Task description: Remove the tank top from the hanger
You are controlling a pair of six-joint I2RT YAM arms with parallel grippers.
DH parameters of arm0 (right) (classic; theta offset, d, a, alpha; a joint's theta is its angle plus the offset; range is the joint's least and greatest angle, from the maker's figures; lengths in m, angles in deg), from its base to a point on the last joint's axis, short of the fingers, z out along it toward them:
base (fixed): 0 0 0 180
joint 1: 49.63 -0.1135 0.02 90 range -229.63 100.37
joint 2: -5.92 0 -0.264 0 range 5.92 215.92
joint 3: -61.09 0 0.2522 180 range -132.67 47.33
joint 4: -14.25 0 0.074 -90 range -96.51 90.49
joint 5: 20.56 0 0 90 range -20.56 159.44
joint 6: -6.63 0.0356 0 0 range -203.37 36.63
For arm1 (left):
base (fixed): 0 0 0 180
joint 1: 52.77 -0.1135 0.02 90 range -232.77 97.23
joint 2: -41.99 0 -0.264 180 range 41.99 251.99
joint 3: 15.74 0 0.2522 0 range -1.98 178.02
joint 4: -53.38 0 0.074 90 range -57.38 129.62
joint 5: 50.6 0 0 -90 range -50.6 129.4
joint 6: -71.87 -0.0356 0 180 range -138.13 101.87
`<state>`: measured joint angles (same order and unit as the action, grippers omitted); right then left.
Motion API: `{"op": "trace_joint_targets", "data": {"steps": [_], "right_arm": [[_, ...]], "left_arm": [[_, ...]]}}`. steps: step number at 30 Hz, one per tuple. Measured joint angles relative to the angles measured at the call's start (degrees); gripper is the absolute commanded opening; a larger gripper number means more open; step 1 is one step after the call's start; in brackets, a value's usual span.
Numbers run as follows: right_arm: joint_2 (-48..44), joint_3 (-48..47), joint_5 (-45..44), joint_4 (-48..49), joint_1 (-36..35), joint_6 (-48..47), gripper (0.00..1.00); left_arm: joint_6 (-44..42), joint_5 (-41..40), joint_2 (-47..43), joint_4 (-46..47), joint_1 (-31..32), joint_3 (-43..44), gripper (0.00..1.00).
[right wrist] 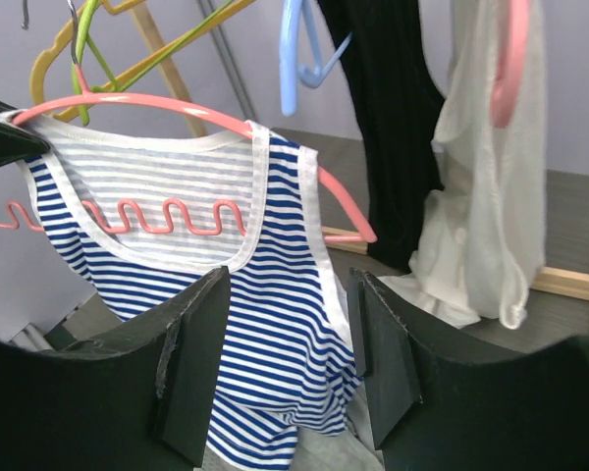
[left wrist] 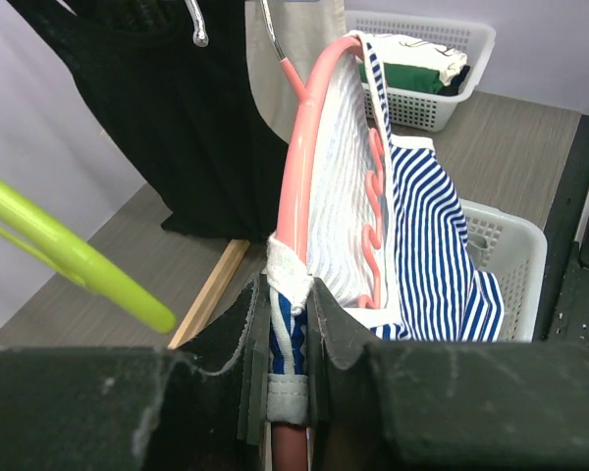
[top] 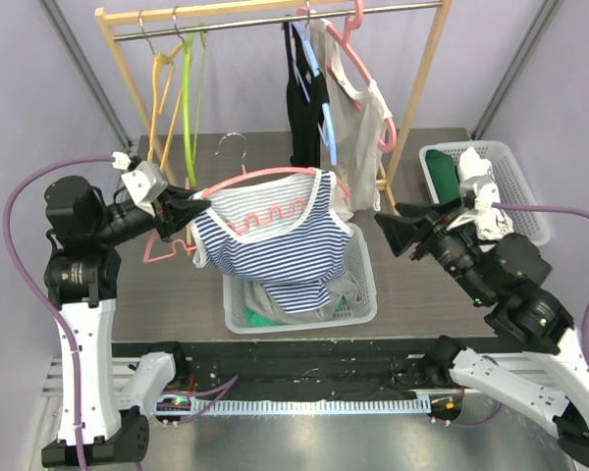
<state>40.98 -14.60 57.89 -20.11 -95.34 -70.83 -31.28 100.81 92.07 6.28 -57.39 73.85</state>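
A blue-and-white striped tank top point(top: 275, 240) hangs on a pink hanger point(top: 275, 175) above a white basket. My left gripper point(top: 191, 208) is shut on the hanger's left end, with the top's shoulder strap pinched between the pads point(left wrist: 287, 324). In the left wrist view the hanger point(left wrist: 299, 147) and the tank top point(left wrist: 422, 235) run away from the jaws. My right gripper point(top: 391, 234) stands open just right of the top, not touching it. The right wrist view shows the tank top point(right wrist: 177, 255) beyond the open right gripper point(right wrist: 290, 285). The hanger's point(right wrist: 167, 103) right end sticks out bare past the strap.
The white basket point(top: 363, 285) below holds several clothes. A second basket point(top: 510, 167) with folded clothes stands at the back right. A wooden rack point(top: 422, 88) behind carries a black garment point(top: 302, 108), a white one point(top: 358, 118), and yellow, green and blue hangers.
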Motion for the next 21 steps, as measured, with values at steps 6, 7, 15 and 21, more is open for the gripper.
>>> {"op": "trace_joint_targets", "data": {"steps": [6,7,15,21], "right_arm": [[6.82,4.04,3.67,7.43,0.0,4.42,0.58],[7.89,4.48,4.11,8.61,0.0,4.96,0.57],[14.29,4.57,8.17,14.03,0.0,8.44,0.55],[15.34,3.3,9.81,16.31,0.0,10.4,0.52]], "left_arm": [[0.0,0.15,-1.92,-0.04,0.0,0.0,0.02],[-0.17,0.2,-2.14,-0.09,0.0,0.0,0.02],[-3.78,1.25,-2.73,-3.21,0.0,0.02,0.05],[-4.92,1.55,-2.73,-4.31,0.0,0.11,0.04]]}}
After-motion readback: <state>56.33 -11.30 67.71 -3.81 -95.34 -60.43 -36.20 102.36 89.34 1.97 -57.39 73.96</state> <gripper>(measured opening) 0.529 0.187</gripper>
